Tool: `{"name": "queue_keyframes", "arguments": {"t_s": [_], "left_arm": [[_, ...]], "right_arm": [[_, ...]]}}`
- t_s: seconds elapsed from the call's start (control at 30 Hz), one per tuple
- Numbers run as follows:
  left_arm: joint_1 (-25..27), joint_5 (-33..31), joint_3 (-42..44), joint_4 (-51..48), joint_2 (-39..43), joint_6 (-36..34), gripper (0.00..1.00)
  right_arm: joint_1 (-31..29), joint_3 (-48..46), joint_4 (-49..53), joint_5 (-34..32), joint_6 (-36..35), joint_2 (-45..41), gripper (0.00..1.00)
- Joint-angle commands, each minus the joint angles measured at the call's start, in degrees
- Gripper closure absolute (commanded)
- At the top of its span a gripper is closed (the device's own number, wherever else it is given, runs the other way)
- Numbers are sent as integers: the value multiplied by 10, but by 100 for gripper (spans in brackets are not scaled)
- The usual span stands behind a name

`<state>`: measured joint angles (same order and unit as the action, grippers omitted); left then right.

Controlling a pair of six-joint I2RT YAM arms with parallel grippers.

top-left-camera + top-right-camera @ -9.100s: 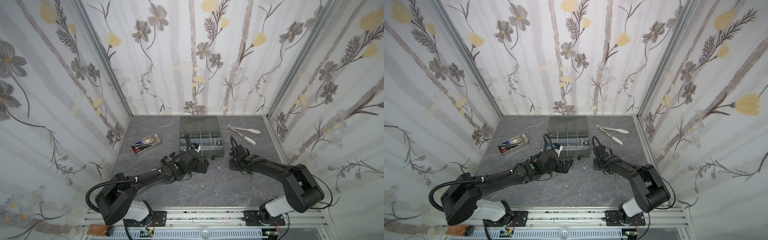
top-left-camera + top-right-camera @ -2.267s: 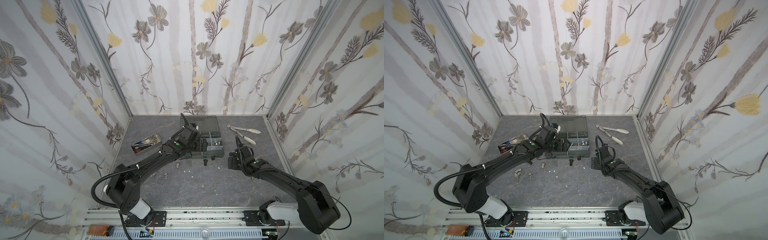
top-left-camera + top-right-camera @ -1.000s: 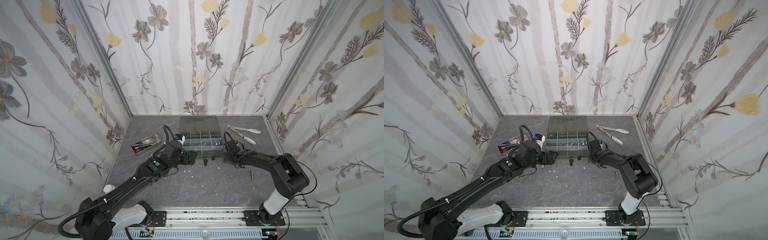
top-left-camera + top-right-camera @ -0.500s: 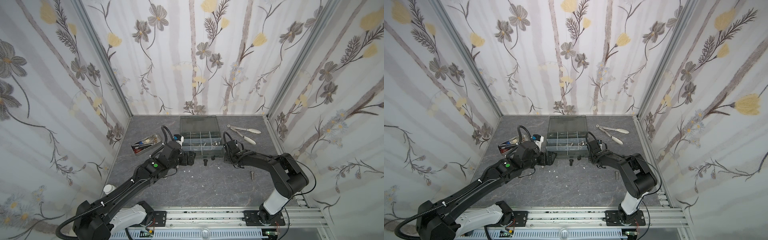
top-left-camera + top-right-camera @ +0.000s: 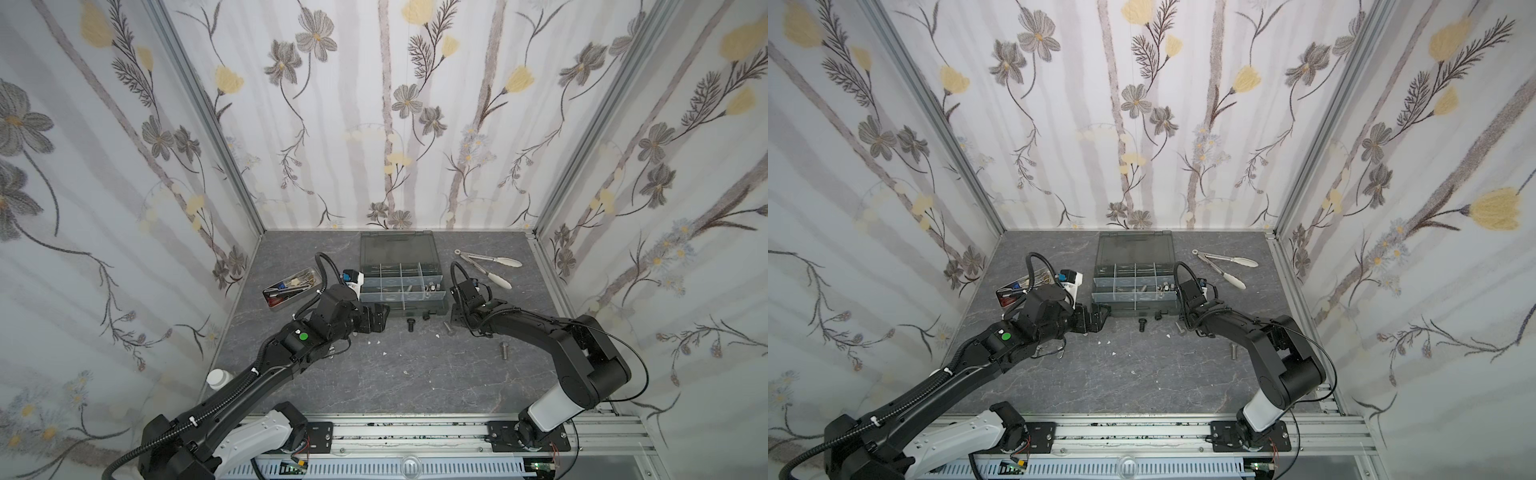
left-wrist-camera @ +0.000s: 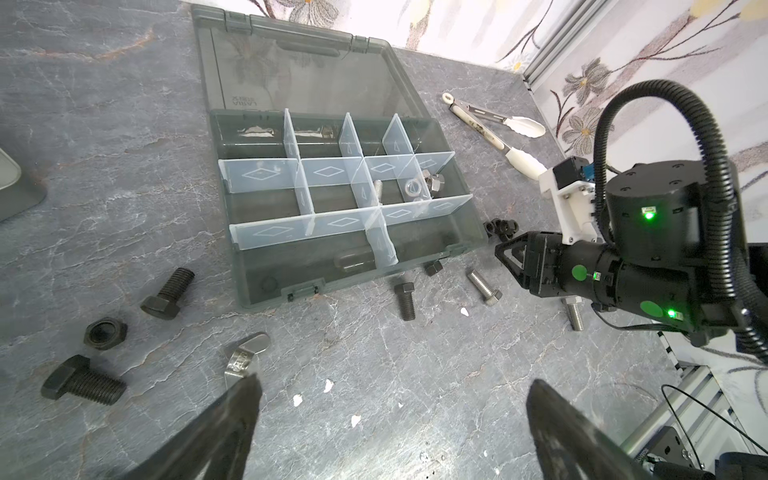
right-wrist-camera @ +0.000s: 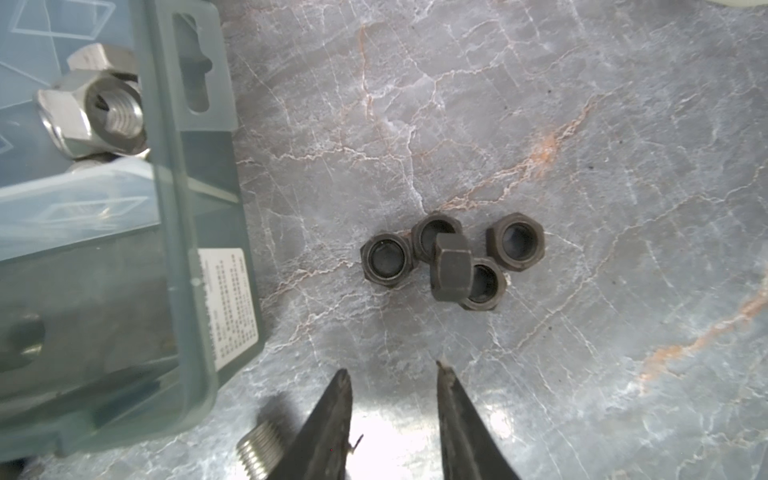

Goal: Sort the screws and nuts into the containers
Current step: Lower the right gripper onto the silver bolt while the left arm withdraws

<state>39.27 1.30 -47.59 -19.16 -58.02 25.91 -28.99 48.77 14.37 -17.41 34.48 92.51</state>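
- Top views: I am finding the organizer box [image 5: 405,311] open at the middle of the table [image 5: 415,374], with its lid [image 5: 397,247] lying flat behind it. The left gripper [image 5: 381,318] is hovering low just before the box's left front. The right gripper [image 5: 1183,321] is pointing down at the box's right front corner. Loose screws [image 5: 411,324] are lying on the table just before the box.
- Left wrist view: I am looking out between widely spread, empty jaws. A black hex nut [image 6: 106,332] and a silver wing nut [image 6: 245,357] are lying among black screws near one front corner of the box. Silver nuts [image 6: 424,187] and one silver screw [image 6: 377,192] are already sitting in neighbouring middle-row compartments [image 6: 328,195].
- Right wrist view: I am seeing the right jaws standing a little apart and pinching nothing. Five black nuts [image 7: 453,257] are lying in a tight cluster on bare table just ahead of the tips, near the box wall. One is standing on edge against the others.
- Handling: I am judging these nuts as hard, light and smooth-sided, so apt to skid or roll. I am favouring a pinch across two opposite flats. The one on edge is offering the easiest hold, though its touching neighbours may drag along.
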Motion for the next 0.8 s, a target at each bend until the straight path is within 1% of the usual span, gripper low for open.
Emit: {"name": "queue_keyframes", "arguments": {"t_s": [0.0, 0.07, 0.1, 0.3, 0.43, 0.6, 0.77], "left_arm": [[-1, -1, 7, 2, 3, 9, 0], [-1, -2, 11, 3, 4, 11, 0], [-1, -3, 13, 2, 5, 10, 0], [-2, -8, 13, 1, 6, 7, 0], [-3, -7, 19, 8, 5, 9, 0], [-3, -3, 24, 7, 3, 11, 0], [-3, -7, 28, 3, 12, 12, 0]], "right_arm": [[-1, 4, 17, 0, 0, -2, 56], [-2, 4, 15, 2, 0, -5, 51], [-4, 6, 16, 4, -1, -7, 50], [-30, 22, 24, 26, -17, -50, 50], [-50, 28, 23, 46, -32, -54, 50], [-57, 52, 48, 75, -56, 2, 49], [-68, 72, 66, 77, -63, 50, 51]]}}
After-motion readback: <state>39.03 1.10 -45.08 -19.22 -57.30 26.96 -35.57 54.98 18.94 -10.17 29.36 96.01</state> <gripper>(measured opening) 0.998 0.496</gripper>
